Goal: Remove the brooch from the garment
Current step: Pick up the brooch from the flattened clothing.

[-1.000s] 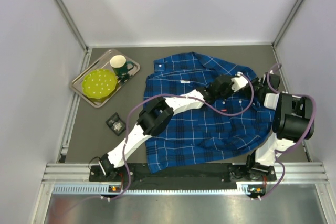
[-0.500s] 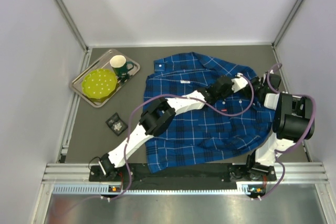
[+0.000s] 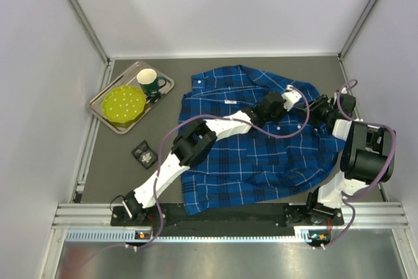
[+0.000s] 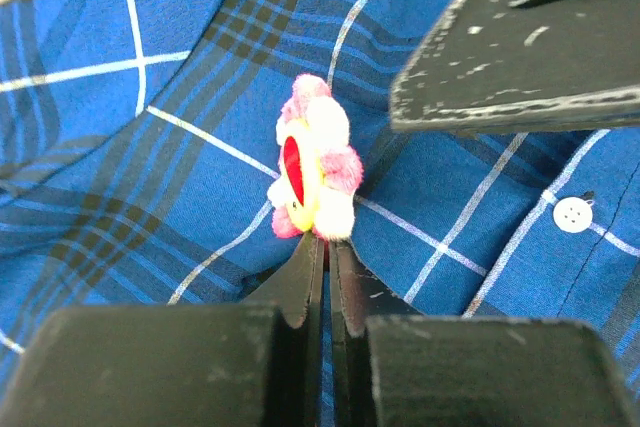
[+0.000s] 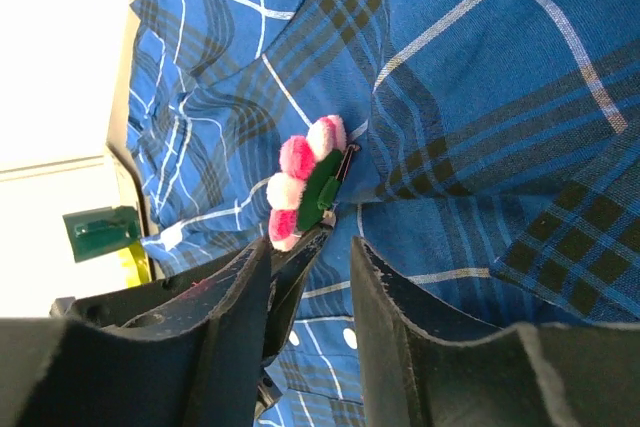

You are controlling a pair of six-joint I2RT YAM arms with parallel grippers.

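Note:
The garment (image 3: 261,161) is a blue and navy plaid shirt spread flat on the table, and it fills most of both wrist views (image 4: 120,147) (image 5: 500,97). The brooch (image 4: 312,167) is a fluffy pink and white flower with a red and yellow face, its green backing (image 5: 318,187) turned up off the cloth. My left gripper (image 4: 326,247) is shut on the brooch's lower edge. My right gripper (image 5: 310,247) stands open just short of the brooch, and one of its fingers (image 4: 520,37) shows at the left wrist view's upper right. From above, the left gripper (image 3: 298,96) and right gripper (image 3: 313,104) meet over the shirt's right shoulder, hiding the brooch.
A metal tray (image 3: 99,110) at the back left holds a green mug (image 3: 150,83) and a yellow-green plate (image 3: 124,106). A small black box (image 3: 144,153) lies on the table left of the shirt. White walls close in on both sides.
My left gripper closed on the brooch. My right gripper opened and drew back a little to the right.

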